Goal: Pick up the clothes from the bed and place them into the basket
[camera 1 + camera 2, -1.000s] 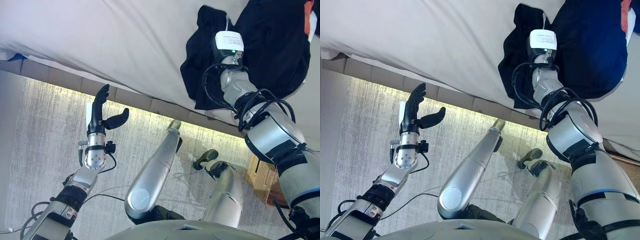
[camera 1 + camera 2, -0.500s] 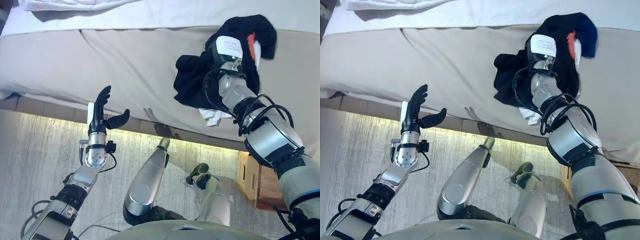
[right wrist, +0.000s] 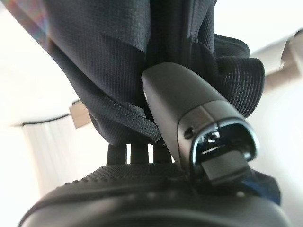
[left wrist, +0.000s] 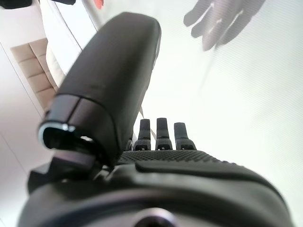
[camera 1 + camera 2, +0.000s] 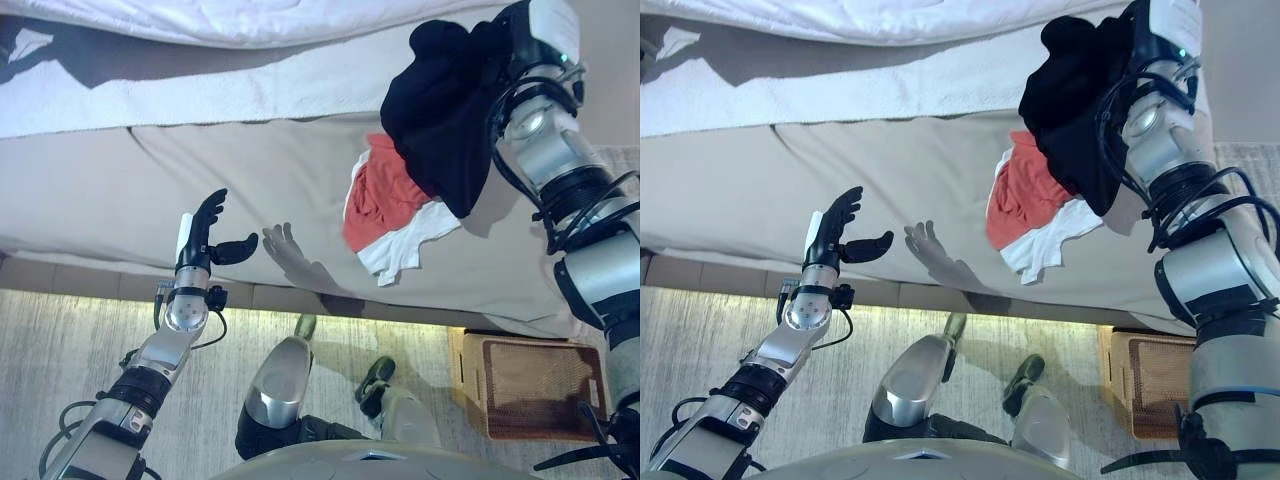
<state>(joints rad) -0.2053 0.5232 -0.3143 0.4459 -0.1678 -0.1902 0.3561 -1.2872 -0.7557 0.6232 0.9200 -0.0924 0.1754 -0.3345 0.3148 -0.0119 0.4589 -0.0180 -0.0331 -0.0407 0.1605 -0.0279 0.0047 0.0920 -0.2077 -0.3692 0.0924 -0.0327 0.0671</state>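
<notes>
My right hand (image 3: 156, 194) is shut on a black garment (image 5: 440, 95), with its thumb (image 3: 189, 104) pressed into the dark cloth (image 3: 118, 71). The bundle hangs at the upper right in front of the beige bed (image 5: 200, 170). Red cloth (image 5: 385, 200) and white cloth (image 5: 405, 245) lie on the bed beside the black one. My left hand (image 5: 205, 235) is open and empty, raised in front of the bed's side at the lower left. It also shows in the left wrist view (image 4: 165, 179). A wicker basket (image 5: 530, 385) stands on the floor at the lower right, below the bundle.
White bedding (image 5: 250, 80) lies along the top of the bed. A pale rug (image 5: 60, 350) covers the floor in front of the bed. The basket stands close against the bed's lower edge.
The camera has tilted up, showing more of the bed. My right hand has lifted the dark clothes, and red and white cloth now lie uncovered on the bed. My left hand keeps its open pose.
</notes>
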